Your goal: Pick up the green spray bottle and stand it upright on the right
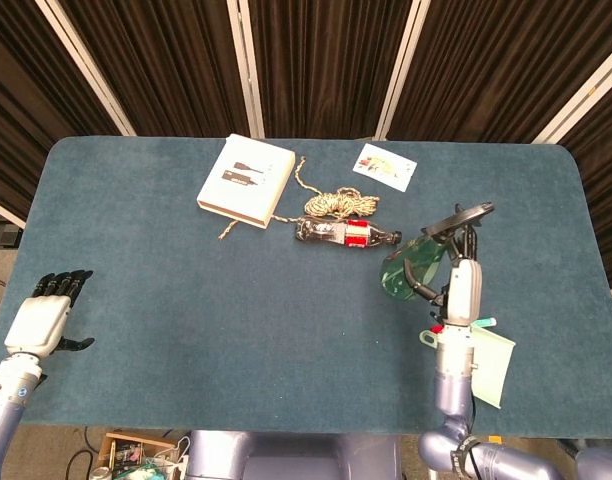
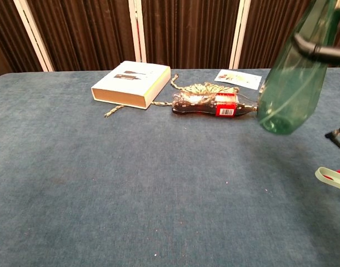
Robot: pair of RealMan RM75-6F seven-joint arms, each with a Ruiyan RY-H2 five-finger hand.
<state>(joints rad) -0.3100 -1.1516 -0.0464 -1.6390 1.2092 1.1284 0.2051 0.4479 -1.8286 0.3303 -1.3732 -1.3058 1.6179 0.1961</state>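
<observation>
Above the counter (image 1: pixel 186 330) on the right, the right hand (image 1: pixel 448 262) holds the green spray bottle (image 2: pixel 292 83) tilted, base lowest, ready to stand it; the left hand (image 1: pixel 41 318) rests wide.

No legible text on book (image 1: pixel 245 180), bottle label (image 2: pixel 226 105) or card (image 1: pixel 384 166).

I see a table (image 1: pixel 166 300) covered in blue-grey felt-like cloth, backed by dark curtains. Lying on it toward the far side: a white box (image 1: pixel 245 181); just beside it a bundle of braided cord (image 1: pixel 339 204), one strand trailing along the box; a cola bottle (image 1: pixel 346 234) on its side, touching the cord. A printed card (image 1: pixel 385 166) lies farther back. At the right near edge I see a pale green sheet (image 1: pixel 494 366).
</observation>
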